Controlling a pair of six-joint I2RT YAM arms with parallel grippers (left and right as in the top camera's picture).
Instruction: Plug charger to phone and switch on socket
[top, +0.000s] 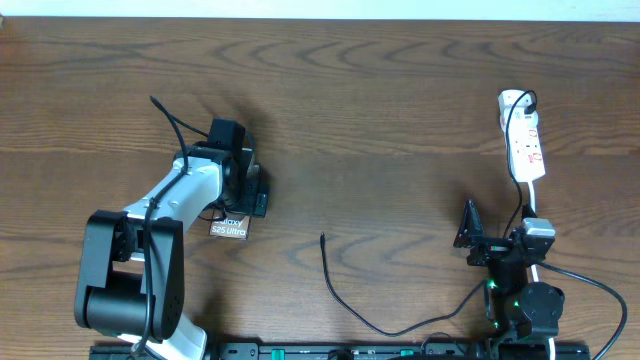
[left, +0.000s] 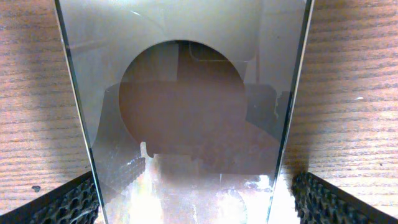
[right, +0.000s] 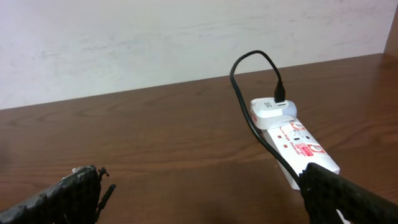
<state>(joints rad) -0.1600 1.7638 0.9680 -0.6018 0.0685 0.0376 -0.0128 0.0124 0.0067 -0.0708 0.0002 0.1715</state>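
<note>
The left pincer (left: 196, 186) is straddling, fingers wide apart, the flat dark brownish-grey phone (top: 229, 228) lying left of centre, and should be closing squarely on its long edges, steadying it before the gaping, empty right pincer (right: 204, 174) fetches the thin black charger cable (top: 326, 262) mid-frame.
</note>
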